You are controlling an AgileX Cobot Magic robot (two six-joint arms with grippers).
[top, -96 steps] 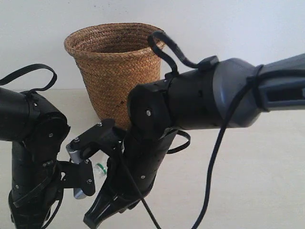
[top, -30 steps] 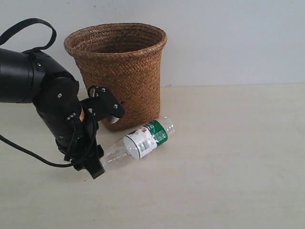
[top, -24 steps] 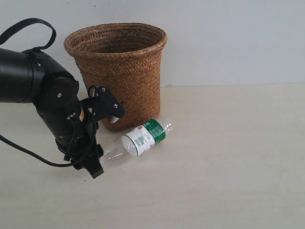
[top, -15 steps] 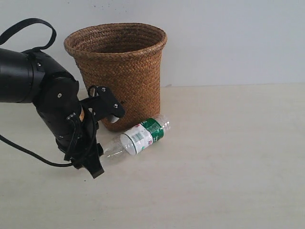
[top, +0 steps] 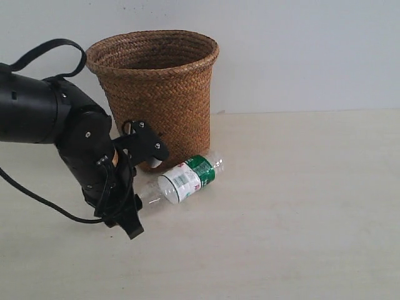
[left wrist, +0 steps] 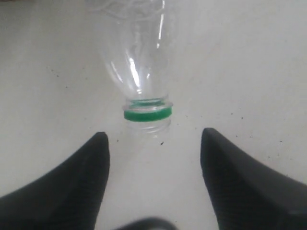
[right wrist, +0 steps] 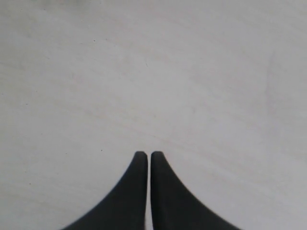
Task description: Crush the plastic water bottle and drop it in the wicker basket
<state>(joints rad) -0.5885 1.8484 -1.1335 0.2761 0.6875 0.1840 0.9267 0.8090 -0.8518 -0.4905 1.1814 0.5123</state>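
Fingers of the left gripper are spread wide and have crept up to the mouth of the plastic water bottle. It rolled a little nearer the wicker basket at the worktop's back edge, not squashed yet.

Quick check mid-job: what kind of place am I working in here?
Probably a bare test bench rather than a lived-in room: a plain pale table against a blank white wall, with a basket and a bottle set out on it.
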